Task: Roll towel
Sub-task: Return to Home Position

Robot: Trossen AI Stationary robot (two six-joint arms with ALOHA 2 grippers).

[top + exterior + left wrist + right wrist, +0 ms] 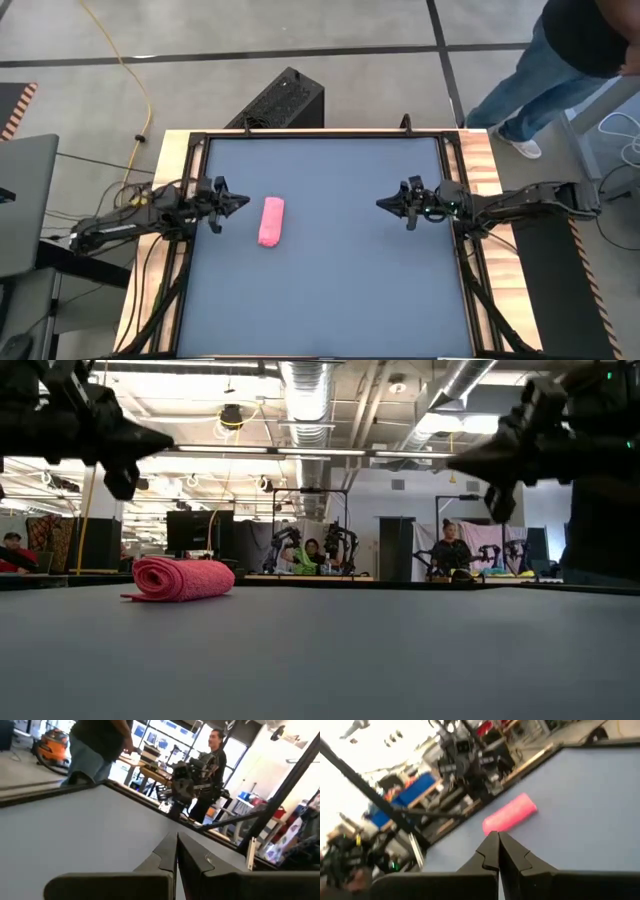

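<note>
Left gripper (243, 201) clenched, near rolled towel (271, 221) — right gripper (381, 203) clenched, well apart

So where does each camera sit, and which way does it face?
High: above the table, facing straight down; both arms show.
Low: at tabletop height, facing level across; both jaws overhead.
Left wrist: on left arm, facing the right arm; own jaws shut.
Right wrist: on right arm, facing towel and left arm; own jaws shut.
Shared: high, low, right wrist show the towel.

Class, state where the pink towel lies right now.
In the high view, the rolled towel lies on the left half of the table, just beside the left gripper, not touching it.
</note>
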